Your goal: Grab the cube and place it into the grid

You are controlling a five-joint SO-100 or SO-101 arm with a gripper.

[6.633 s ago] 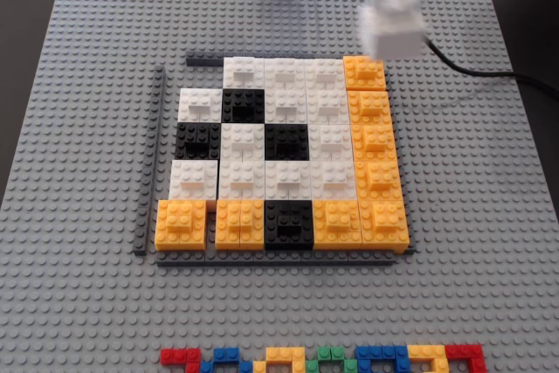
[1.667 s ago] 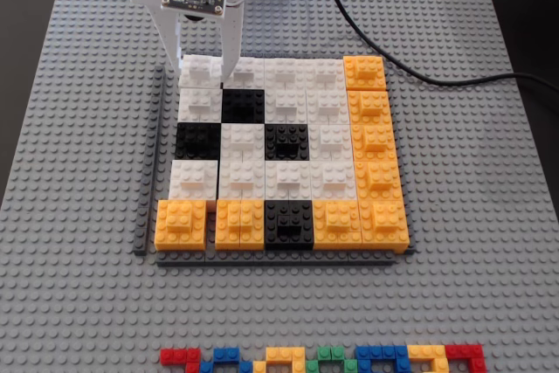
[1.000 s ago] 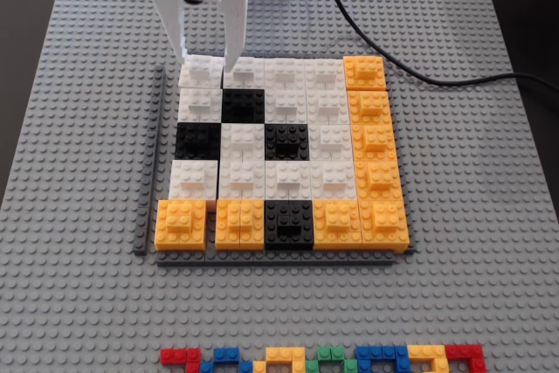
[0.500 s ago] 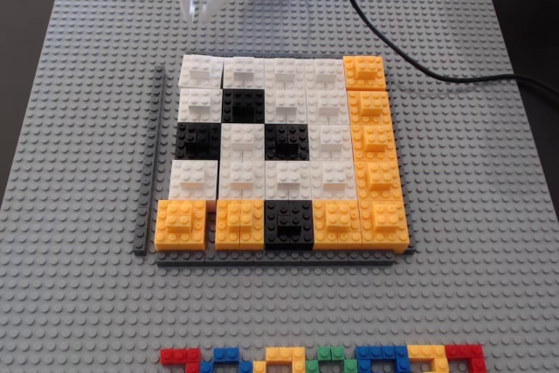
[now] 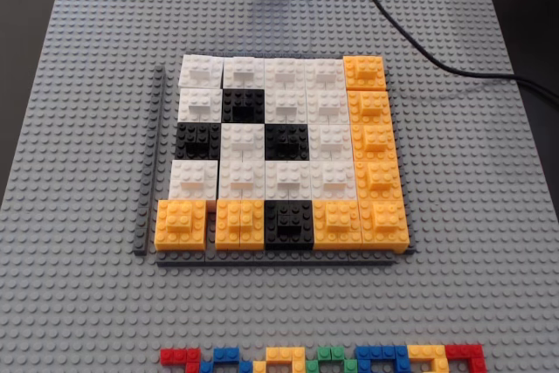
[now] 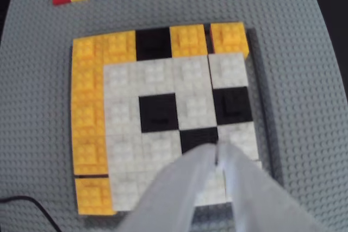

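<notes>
1. The gripper [image 6: 217,153] shows only in the wrist view, as two blurred pale fingers reaching up from the bottom edge. Their tips are almost touching and nothing sits between them, so it is pressed together and empty. The fixed view does not show it at all.

2. Judging from the fixed view, the tips have drawn back away from the grid [image 6: 87,112], clear of the blocks.

3. The cube [image 5: 201,71] sits in the top-left cell of the grid [image 5: 376,172] in the fixed view, level with its white neighbours and touching them. All twenty-five cells look filled, so the placing seems done.

4. Risks from here, as I judge them:
   - The cube may rest on the studs without being pressed home; I cannot tell from these views. A knock could then shift it.
   - If the arm comes back and swings low while the fingers are over that corner, they could catch the raised brick on the cube and lift or tilt it.
   - The black cable [image 5: 410,37] trails across the baseplate [image 5: 87,303] near the orange column; if it drags, it could snag those blocks.
</notes>
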